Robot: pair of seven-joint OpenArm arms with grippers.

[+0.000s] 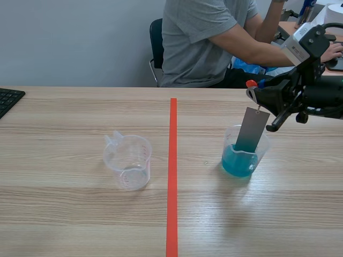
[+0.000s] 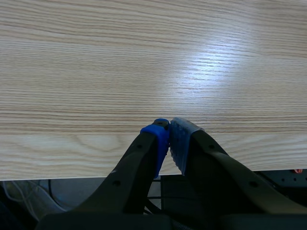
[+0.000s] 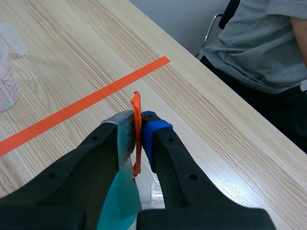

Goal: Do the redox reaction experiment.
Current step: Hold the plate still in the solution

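A clear beaker (image 1: 244,154) of blue liquid stands right of the orange tape line. A grey metal sheet (image 1: 253,128) hangs upright with its lower end in the liquid. It hangs from an orange tag (image 3: 136,139), and my right gripper (image 1: 254,93) is shut on that tag just above the beaker. In the right wrist view the tag is pinched in the right gripper (image 3: 139,117), with the beaker (image 3: 156,190) below. An empty clear measuring cup (image 1: 128,160) sits left of the line. My left gripper (image 2: 169,139) is shut on nothing over the table's near edge.
A person (image 1: 214,37) in a grey shirt sits across the table, behind the right arm. A black keyboard (image 1: 8,99) lies at the far left edge. The orange tape line (image 1: 172,176) runs down the table's middle. The empty cup (image 3: 7,72) stands left of that line.
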